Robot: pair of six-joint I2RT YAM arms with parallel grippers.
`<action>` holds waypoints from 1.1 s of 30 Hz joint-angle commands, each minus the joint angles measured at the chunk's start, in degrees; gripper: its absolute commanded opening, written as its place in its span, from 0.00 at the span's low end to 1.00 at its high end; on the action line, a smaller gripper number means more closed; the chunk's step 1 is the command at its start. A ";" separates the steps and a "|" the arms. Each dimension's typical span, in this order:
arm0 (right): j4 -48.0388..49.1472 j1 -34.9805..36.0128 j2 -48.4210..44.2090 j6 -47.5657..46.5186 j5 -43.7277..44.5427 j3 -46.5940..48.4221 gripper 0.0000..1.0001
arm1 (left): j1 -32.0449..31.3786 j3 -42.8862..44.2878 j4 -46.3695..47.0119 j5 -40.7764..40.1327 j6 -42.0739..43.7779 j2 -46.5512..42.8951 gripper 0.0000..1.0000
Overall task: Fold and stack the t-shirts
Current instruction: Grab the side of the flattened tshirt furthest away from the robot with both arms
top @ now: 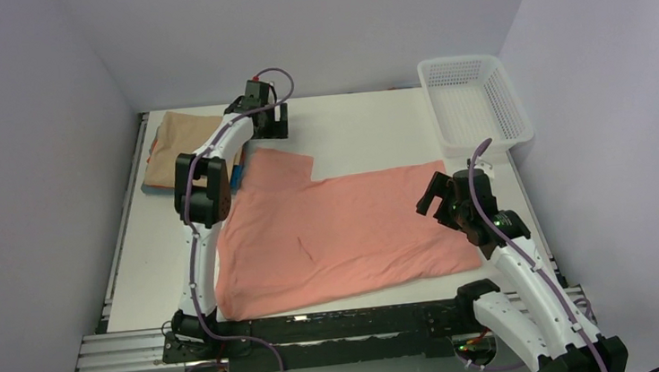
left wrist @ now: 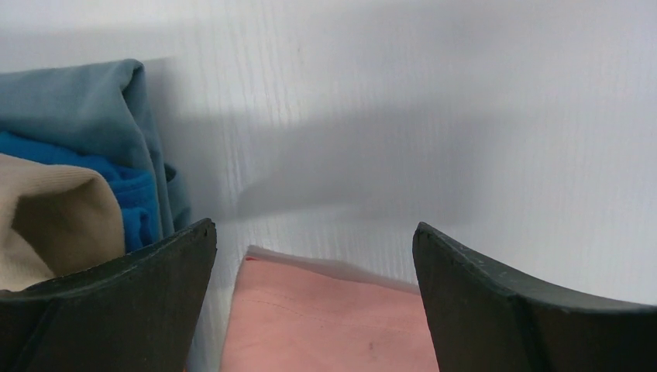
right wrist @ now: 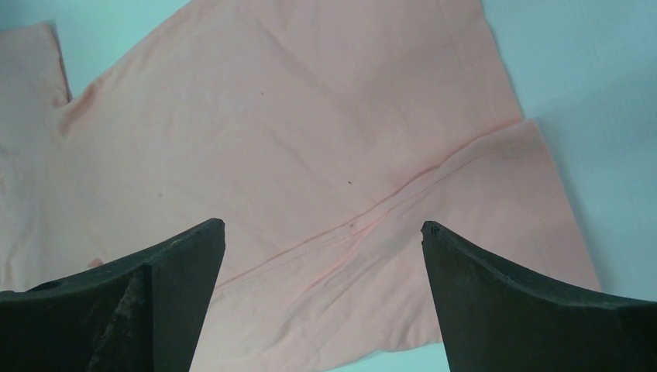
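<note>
left arm (top: 227, 141) stretched forward; left gripper (top: 269, 122) wide apart | right arm (top: 522, 268) angled inward; right gripper (top: 432, 197) wide apart

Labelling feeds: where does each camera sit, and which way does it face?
Top external: above, behind the bases, looking down the table; left arm, right arm show.
Left wrist: far-left, facing the folded stack and pink t-shirt; open fingers show.
Right wrist: above the pink t-shirt's sleeve, looking down; open fingers show.
Shared: all see the pink t-shirt.

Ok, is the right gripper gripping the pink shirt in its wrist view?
No: the right gripper stands wide open above the pink t-shirt, which lies flat beneath it.
</note>
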 commanded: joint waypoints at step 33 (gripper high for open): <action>2.62 -0.13 -0.43 -1.34 2.75 -2.22 1.00 | -1.61 -12.68 -6.23 3.47 -10.31 -3.98 0.52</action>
